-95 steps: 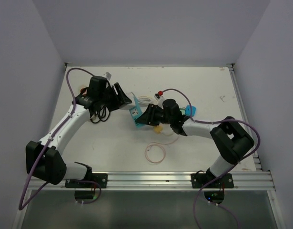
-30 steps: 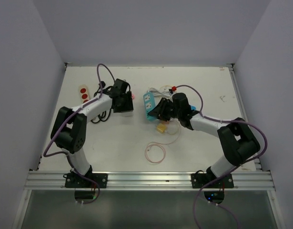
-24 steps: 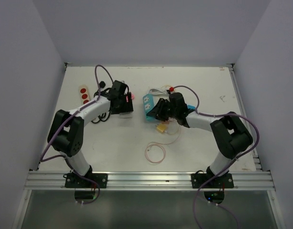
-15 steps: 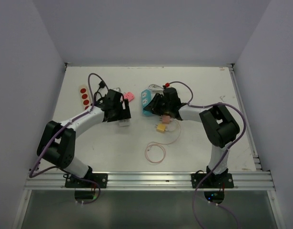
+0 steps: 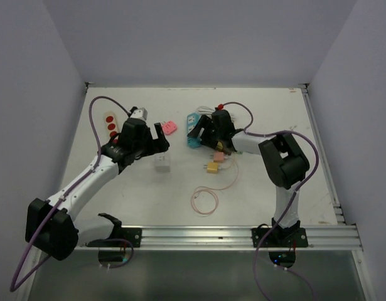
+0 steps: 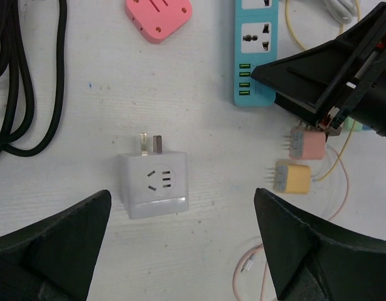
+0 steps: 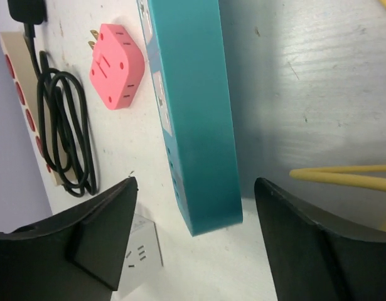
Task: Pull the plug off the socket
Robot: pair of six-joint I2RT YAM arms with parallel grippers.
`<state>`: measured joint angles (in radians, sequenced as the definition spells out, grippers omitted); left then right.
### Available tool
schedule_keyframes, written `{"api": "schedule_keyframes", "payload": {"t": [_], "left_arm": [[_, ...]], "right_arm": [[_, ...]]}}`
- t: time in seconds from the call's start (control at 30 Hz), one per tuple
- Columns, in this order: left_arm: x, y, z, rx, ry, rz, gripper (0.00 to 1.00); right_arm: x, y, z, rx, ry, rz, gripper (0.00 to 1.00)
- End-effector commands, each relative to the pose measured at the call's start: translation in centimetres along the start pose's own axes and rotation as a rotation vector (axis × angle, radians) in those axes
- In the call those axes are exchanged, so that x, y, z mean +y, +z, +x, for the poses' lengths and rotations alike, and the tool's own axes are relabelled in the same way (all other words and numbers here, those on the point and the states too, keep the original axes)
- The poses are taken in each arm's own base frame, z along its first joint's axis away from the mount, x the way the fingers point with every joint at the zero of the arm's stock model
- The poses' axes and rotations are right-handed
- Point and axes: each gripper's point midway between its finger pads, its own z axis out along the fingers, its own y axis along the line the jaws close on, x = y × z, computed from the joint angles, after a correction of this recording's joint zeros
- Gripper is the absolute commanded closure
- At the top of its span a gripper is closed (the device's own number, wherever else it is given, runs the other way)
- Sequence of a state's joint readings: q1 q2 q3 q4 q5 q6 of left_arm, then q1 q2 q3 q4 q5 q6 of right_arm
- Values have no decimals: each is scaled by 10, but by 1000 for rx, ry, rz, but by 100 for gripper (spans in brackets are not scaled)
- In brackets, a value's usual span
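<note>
The white plug (image 6: 154,182), a cube adapter with bare prongs, lies flat on the table, apart from the teal socket strip (image 6: 255,50). My left gripper (image 6: 181,194) hovers over the plug, open wide, touching nothing. From above, the plug (image 5: 161,163) sits just in front of my left gripper (image 5: 156,145). My right gripper (image 7: 195,182) is open, its fingers standing either side of the end of the socket strip (image 7: 193,113) without gripping it. Seen from the top, the strip (image 5: 193,122) lies just left of my right gripper (image 5: 200,130).
A pink adapter (image 5: 169,127) lies between the two grippers. Small pink (image 6: 305,143) and yellow (image 6: 290,177) plugs sit right of the white plug. A black cable (image 6: 17,75) and a beige strip with red buttons (image 5: 111,122) are at the left. A pinkish cable coil (image 5: 205,200) lies nearer.
My left gripper opened and let go of the white plug, which now lies on the table. My right gripper opened off the teal strip after carrying it back and to the right.
</note>
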<state>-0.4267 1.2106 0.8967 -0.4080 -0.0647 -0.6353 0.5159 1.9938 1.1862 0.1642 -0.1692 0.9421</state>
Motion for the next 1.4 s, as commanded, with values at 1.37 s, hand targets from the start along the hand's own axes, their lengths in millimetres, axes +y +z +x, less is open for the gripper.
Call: {"api": "schedule_keyframes", "payload": {"t": [1.37], "left_arm": [[110, -305, -65, -803, -88, -228, 0]], "right_arm": [[-49, -501, -40, -977, -508, 172, 1]]}}
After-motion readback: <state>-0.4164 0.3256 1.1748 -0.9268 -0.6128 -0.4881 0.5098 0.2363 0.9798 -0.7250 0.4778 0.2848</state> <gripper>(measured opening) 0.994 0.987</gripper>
